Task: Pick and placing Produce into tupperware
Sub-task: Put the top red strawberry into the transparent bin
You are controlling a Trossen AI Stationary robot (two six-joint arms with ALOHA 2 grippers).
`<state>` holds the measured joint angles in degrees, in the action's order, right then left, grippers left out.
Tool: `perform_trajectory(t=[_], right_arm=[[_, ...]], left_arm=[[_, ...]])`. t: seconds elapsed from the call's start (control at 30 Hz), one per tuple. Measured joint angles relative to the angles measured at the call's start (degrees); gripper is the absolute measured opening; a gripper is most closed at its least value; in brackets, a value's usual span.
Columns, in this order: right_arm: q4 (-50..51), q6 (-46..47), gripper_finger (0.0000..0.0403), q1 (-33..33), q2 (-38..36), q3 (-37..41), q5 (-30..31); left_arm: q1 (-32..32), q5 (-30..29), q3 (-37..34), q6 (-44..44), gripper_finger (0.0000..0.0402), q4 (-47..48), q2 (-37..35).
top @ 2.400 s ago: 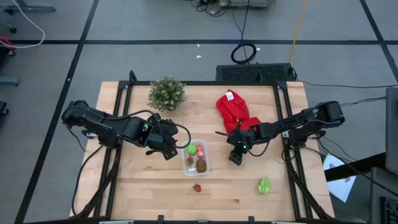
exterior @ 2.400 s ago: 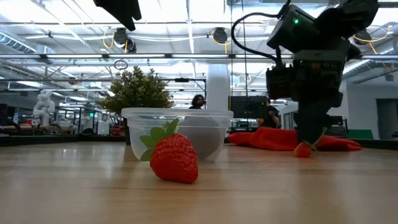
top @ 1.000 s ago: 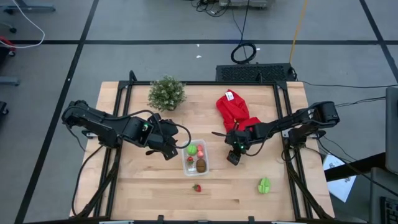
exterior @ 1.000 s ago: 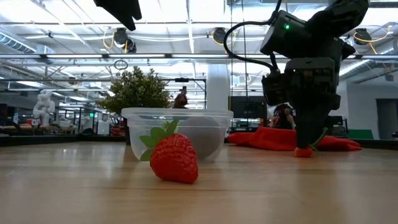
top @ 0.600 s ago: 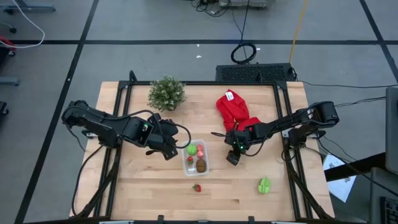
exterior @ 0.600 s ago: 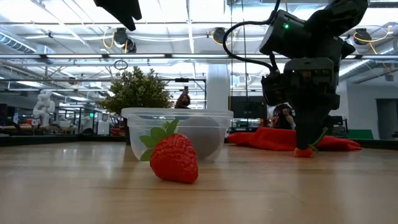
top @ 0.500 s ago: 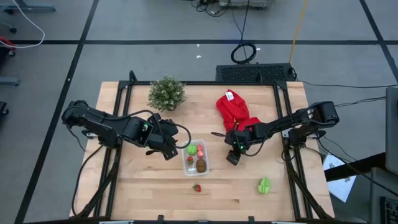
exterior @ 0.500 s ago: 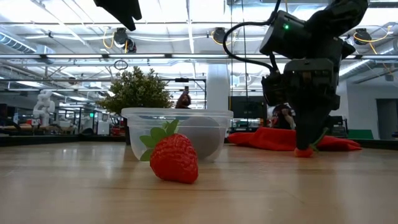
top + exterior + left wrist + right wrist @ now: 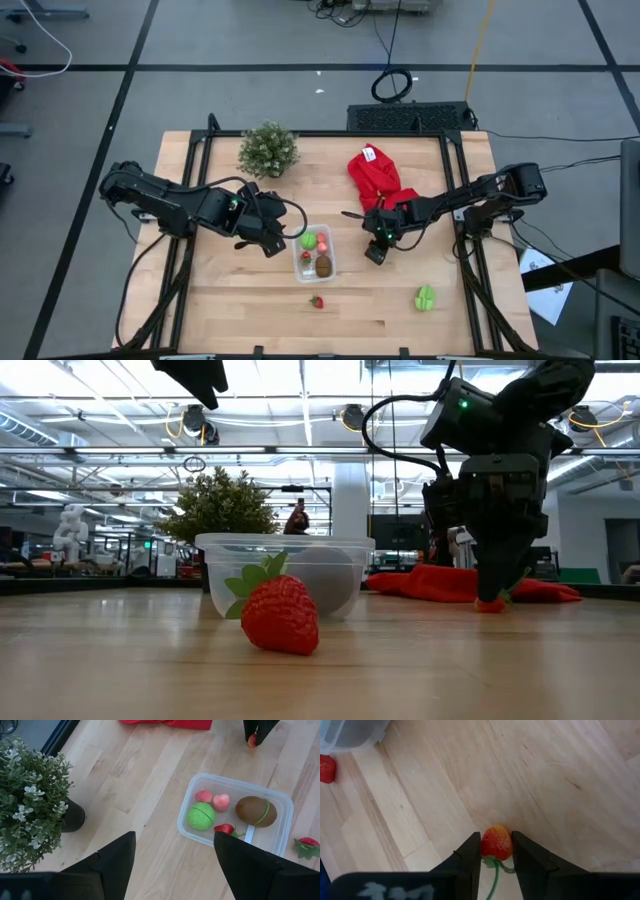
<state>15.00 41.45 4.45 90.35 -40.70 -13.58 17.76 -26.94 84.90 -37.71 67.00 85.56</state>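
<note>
Since a second ago the right gripper (image 9: 495,851) has drawn its jaws in on a small strawberry (image 9: 496,843), which now sits pinched between them, low at the counter (image 9: 230,310) just right of the tupperware (image 9: 316,266); little else has moved. Nearest the front edge lie a loose strawberry (image 9: 317,301) and, well off to the right, a green piece (image 9: 425,297). From table height the loose strawberry (image 9: 280,613) looms in front of the tub (image 9: 285,572), whose contents are hard to make out there; the left wrist camera looks straight in and shows a green round (image 9: 201,816), two pink bits (image 9: 212,799), a brown oval (image 9: 255,811) and a red strawberry (image 9: 224,828) inside. The right wrist camera shows the grip itself closest; from above it is hidden. Left of the tub the left gripper (image 9: 283,237) hangs with jaws wide apart, holding nothing. Farther back stand a bushy plant (image 9: 268,149) and a red cloth (image 9: 377,178); beyond the counter, a person (image 9: 296,521) shows in the room.
</note>
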Motion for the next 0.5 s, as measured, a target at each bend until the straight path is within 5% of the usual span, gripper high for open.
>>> perform_trajectory(t=[0.5], right_arm=[[7.94, -6.57, 0.0081, 0.07, 0.22, -14.60, -0.10]], left_arm=[[0.01, -0.01, 0.00, 0.54, 0.0273, 0.07, 0.00]])
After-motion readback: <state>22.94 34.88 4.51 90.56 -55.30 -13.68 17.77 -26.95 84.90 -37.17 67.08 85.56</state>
